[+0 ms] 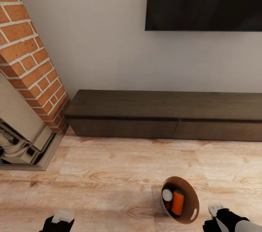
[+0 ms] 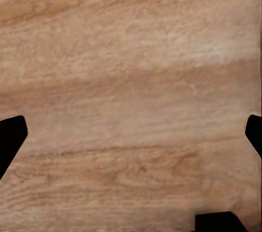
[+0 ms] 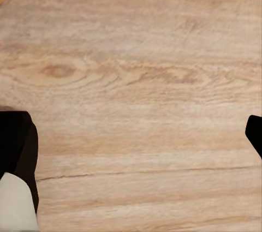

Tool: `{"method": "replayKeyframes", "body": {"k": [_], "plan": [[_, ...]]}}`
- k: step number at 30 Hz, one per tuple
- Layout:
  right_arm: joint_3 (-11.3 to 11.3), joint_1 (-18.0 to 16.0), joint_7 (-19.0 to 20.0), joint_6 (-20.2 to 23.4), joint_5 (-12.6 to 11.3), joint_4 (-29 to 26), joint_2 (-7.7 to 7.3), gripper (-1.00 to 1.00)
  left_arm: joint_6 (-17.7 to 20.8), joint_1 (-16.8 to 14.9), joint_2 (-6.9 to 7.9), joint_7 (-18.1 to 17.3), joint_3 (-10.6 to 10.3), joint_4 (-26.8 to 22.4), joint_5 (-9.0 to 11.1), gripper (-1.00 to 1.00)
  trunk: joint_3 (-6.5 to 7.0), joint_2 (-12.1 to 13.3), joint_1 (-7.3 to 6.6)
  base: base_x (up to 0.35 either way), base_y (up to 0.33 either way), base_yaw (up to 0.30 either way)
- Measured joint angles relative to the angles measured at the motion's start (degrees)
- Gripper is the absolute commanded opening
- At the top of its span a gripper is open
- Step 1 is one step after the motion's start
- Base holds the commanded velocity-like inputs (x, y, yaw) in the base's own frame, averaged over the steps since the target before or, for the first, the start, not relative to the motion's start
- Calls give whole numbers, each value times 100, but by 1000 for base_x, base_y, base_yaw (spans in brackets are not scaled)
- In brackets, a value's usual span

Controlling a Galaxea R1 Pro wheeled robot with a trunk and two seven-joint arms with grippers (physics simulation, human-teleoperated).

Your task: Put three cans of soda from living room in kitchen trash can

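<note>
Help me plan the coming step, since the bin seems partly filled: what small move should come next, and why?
Probably turn away to look for the third can: the trash can on the wood floor shows just an orange can and a silver-topped can, and both claws look open and empty.

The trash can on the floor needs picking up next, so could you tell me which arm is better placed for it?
Probably the right. The trash can, holding cans, stands just beside the right end effector, while the left end effector hangs well across the wood floor.

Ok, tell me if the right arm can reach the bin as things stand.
Probably yes: the trash can stands on the floor just beside the right gripper, fingers spread and empty, with nothing between them.
</note>
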Motion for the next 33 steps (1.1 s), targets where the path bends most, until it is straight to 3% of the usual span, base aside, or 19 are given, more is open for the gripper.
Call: {"method": "replayKeyframes", "body": {"k": [4,8,17,24,33], "plan": [[-3,334,-12,-577,-41,22,79,100,-181,310,4,-22,84,156,346,100,72,160,-88,0,0,0],[-13,564,-11,-1078,-77,55,207,100,-225,452,7,-26,117,261,462,100,144,321,-176,0,0,0],[-28,836,-3,-1304,-91,80,325,100,51,598,-2,30,127,428,924,100,305,682,-373,0,0,0],[-28,1149,1,-1407,-90,87,373,100,110,801,-5,39,129,512,1004,100,431,963,-527,0,0,0],[-33,1667,-5,-2046,-93,177,472,100,61,1165,-5,42,135,518,1062,100,593,1324,-725,0,0,0]]}}
